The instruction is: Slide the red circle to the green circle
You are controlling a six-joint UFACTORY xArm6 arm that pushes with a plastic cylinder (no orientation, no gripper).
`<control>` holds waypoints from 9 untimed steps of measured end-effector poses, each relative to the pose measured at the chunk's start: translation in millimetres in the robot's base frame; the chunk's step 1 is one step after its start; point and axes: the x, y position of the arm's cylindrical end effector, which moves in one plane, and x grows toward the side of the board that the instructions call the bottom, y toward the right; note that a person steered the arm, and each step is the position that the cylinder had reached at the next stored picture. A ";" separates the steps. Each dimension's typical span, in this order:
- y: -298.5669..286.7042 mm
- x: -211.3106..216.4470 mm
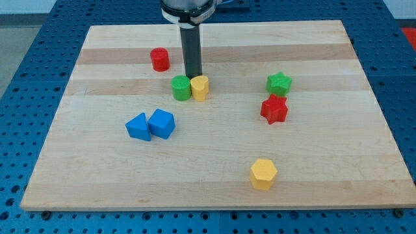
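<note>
One rod, no jaws: my tip [192, 76] just behind green circle [181, 88], red circle [160, 59] apart

I see a red circle [159, 59], green circle [181, 88], yellow block [199, 88], green star [279, 83], red star [274, 109], two blue blocks [151, 125], yellow hexagon [263, 173], pale striped wood board [312, 149].

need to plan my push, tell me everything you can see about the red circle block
The red circle is a short, upright cylinder of glossy red plastic with a flat round top. It stands on the wooden board toward the view's top, left of centre, and nothing touches it. The green circle lies below it and to the right. My tip ends just behind the green circle, right of the red one.
</note>
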 end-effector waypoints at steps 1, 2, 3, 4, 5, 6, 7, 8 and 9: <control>-25.4 -3.2; -65.7 -3.2; -116.3 -3.2; -139.9 -22.1; -138.2 -56.3; -123.5 -65.9; -103.0 -66.5; -83.7 -67.0; -70.0 -73.9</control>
